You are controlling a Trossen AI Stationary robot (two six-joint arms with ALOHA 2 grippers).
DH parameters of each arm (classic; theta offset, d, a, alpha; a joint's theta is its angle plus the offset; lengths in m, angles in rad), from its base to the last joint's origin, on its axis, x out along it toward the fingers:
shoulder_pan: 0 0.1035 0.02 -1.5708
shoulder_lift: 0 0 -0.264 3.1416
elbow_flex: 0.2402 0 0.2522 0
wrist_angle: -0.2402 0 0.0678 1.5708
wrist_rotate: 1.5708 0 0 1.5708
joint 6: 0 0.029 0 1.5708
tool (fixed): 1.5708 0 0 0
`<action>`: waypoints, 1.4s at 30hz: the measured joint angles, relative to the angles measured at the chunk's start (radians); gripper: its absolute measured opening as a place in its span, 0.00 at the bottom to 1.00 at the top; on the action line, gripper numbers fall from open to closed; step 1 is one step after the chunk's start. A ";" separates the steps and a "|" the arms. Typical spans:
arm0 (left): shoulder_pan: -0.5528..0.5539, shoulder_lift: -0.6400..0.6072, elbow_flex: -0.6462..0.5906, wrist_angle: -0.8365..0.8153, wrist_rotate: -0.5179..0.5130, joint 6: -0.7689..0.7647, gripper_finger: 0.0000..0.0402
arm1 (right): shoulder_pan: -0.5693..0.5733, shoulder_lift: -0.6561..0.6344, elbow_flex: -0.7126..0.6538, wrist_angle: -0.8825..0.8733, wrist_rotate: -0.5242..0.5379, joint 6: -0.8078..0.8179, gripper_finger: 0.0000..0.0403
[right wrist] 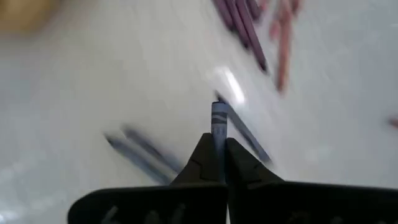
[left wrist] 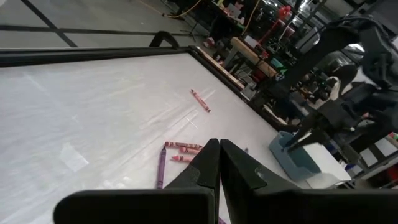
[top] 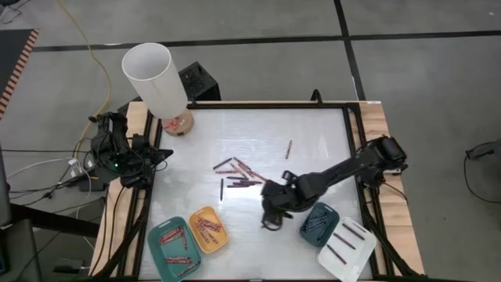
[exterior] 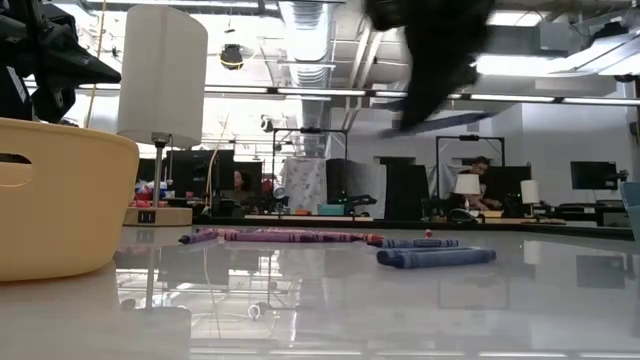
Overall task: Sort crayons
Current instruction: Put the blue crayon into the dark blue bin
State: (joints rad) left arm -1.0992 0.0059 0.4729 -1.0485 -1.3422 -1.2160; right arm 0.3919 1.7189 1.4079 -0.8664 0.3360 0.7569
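Right gripper (right wrist: pixel 217 146), above the table's (top: pixel 313 133) near centre, pinches one short blue-grey crayon (right wrist: pixel 218 121), paper-wrapped, protruding past its fingertips. Remaining crayons (top: pixel 237 174) lie scattered mid-table, purple, pink and blue-grey. Left gripper (left wrist: pixel 219 155) waits pressed together at left.

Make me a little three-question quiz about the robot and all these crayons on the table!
1. True or false: the right tool is shut on a thin blue-wrapped crayon.
2. Which small tray holds reddish crayons beside the teal plastic tray? A) yellow plastic tray B) white plastic tray C) dark-blue plastic tray
3. Fill in: the left tool waits at the table's left edge, its fingers ____.

Key: 1 true; 2 A; 3 shut.
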 joint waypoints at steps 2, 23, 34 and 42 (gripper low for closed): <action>0.000 0.000 0.000 0.000 0.000 0.000 0.00 | 0.038 -0.030 0.000 -0.104 0.000 0.001 0.01; 0.000 0.000 0.000 0.000 -0.005 0.000 0.00 | 0.355 -0.062 -0.102 -0.278 -0.107 0.074 0.01; 0.000 0.000 0.000 0.000 -0.004 0.000 0.00 | 0.365 -0.062 -0.167 -0.219 -0.184 0.056 0.01; 0.000 0.000 0.000 0.000 0.001 0.000 0.00 | 0.365 -0.062 -0.214 -0.196 -0.233 0.100 0.05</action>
State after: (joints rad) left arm -1.0991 0.0059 0.4732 -1.0485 -1.3415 -1.2163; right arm 0.7570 1.6569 1.1934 -1.0622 0.1031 0.8566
